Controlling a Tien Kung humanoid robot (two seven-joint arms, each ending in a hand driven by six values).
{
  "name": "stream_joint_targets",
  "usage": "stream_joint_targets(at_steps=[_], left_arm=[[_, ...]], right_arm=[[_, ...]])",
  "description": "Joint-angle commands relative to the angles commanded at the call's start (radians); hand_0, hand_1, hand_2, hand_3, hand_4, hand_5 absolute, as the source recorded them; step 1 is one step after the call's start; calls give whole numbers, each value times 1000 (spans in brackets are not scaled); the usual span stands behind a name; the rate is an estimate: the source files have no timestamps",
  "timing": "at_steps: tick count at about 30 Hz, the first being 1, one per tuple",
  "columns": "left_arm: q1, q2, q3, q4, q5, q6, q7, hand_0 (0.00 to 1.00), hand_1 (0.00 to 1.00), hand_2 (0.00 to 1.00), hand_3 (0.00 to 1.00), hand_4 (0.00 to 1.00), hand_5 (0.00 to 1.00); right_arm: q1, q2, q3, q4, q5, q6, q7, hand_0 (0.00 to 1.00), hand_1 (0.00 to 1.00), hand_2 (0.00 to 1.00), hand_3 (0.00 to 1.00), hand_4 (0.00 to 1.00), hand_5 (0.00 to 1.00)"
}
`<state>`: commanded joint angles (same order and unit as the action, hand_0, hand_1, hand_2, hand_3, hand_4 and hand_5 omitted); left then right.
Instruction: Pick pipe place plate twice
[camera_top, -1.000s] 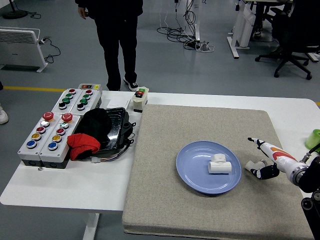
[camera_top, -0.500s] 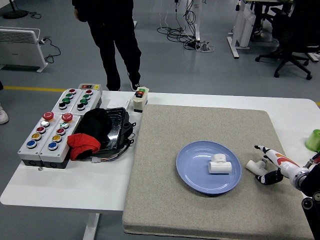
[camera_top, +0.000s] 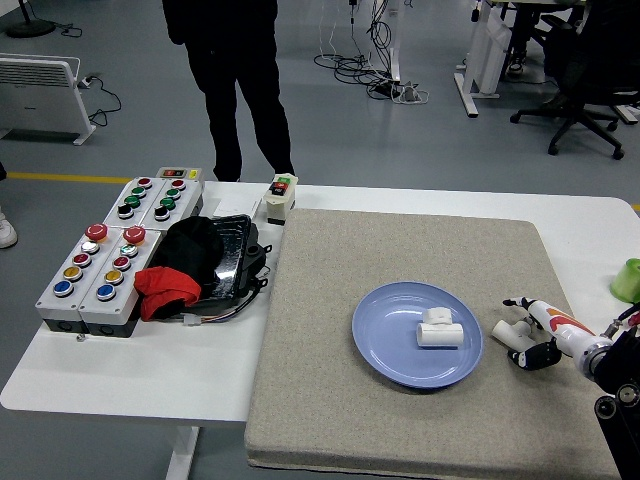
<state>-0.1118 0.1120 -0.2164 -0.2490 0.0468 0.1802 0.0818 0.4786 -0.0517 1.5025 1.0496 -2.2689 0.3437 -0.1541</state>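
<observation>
A white pipe fitting (camera_top: 439, 328) lies on the blue plate (camera_top: 390, 355) in the middle of the grey mat. A second white pipe fitting (camera_top: 509, 330) lies on the mat just right of the plate. My right hand (camera_top: 533, 330) reaches in from the right edge and is at this second fitting, with its fingers (camera_top: 541, 354) spread around it, touching or nearly so. The fitting rests on the mat. My left arm is out of view.
A grey mat (camera_top: 420, 260) covers the right of the white table. Left of it are a black tray with black and red cloths (camera_top: 185, 262), button boxes (camera_top: 105, 265) and a small switch box (camera_top: 280, 195). A green object (camera_top: 628, 278) shows at the right edge. A person (camera_top: 235, 70) stands beyond the table.
My right hand has drawn back to the right and lowered beside the second pipe fitting, which now shows more fully on the mat. The person behind the table has shifted stance.
</observation>
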Motion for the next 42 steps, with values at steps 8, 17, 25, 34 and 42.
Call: stream_joint_targets(at_steps=[8,17,25,34,42], left_arm=[[-1,0,-2,0,4,0,1,622,584,508,585,266,998],[-1,0,-3,0,6,-1,2,622,584,508,585,266,998],[-1,1,-2,-1,5,-1,2,622,584,508,585,265,998],[0,1,-4,0,8,-1,4,622,584,508,585,265,998],[2,1,-4,0,8,-1,4,622,582,508,583,266,998]], right_arm=[[0,0,0,-2,0,-15,7,533,598,608,721,579,113],[-4,-4,2,17,0,-54,22,462,548,571,699,520,77],[-5,-8,-23,89,8,-82,27,456,542,565,692,513,78],[-3,-20,-136,217,107,-90,35,448,538,560,681,544,104],[12,-31,-275,286,153,-59,71,512,576,570,680,530,81]])
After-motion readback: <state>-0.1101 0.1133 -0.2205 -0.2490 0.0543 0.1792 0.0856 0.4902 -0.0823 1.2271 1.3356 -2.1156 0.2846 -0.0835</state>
